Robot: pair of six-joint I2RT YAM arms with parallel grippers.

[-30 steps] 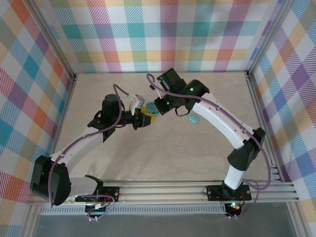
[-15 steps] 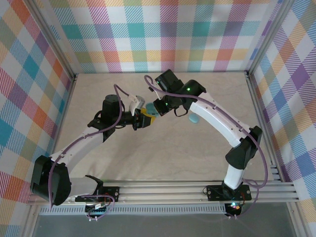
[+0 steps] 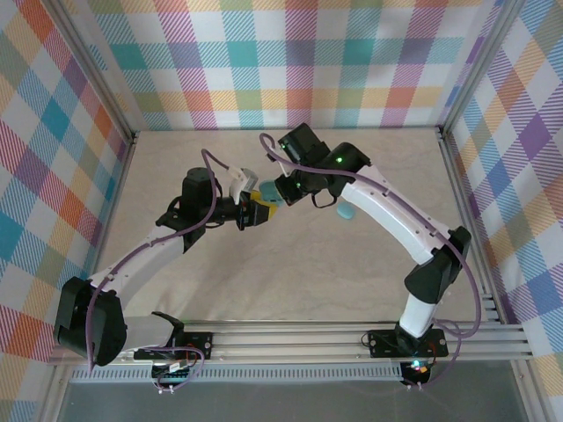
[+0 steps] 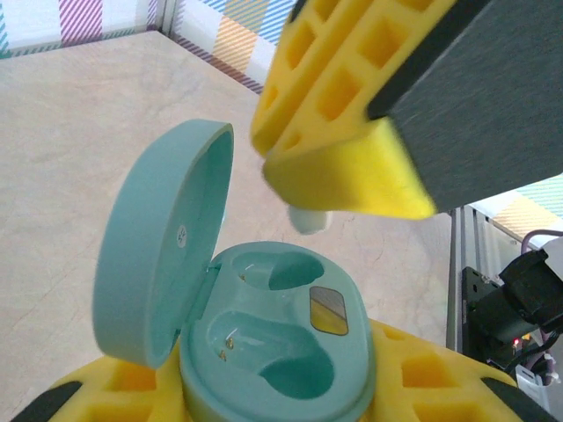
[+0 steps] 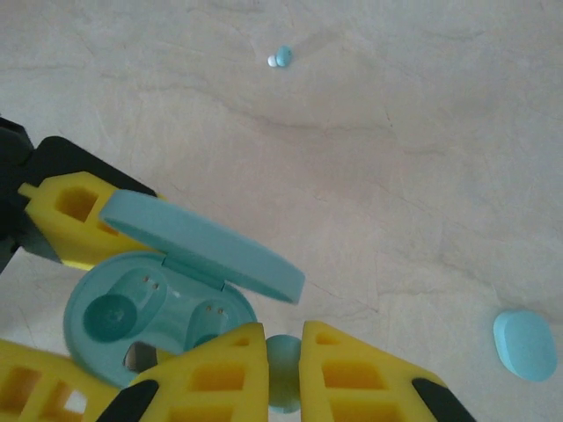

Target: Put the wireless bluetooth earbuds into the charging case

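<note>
The right jaws pinch a tiny pale earbud [image 5: 283, 356] between yellow foam pads [image 5: 352, 374], poised just above the open charging case [image 5: 145, 321]. The left jaws clamp that case by its sides, its lid [image 5: 202, 246] tilted up and both wells apparently empty. The bud looks feather-light, hard, smooth and rounded, so it could likely squirt out of a tight squeeze. A gentle hold across its widest part, with the underside free to drop into a well, seems the safest grip. The case appears to be rigid plastic and should take a firm side hold below the hinge. Beyond them on the table [image 5: 396, 176], a second, closed case [image 5: 525, 345] lies well apart, and a loose earbud [image 5: 281, 58] sits farther off.
</note>
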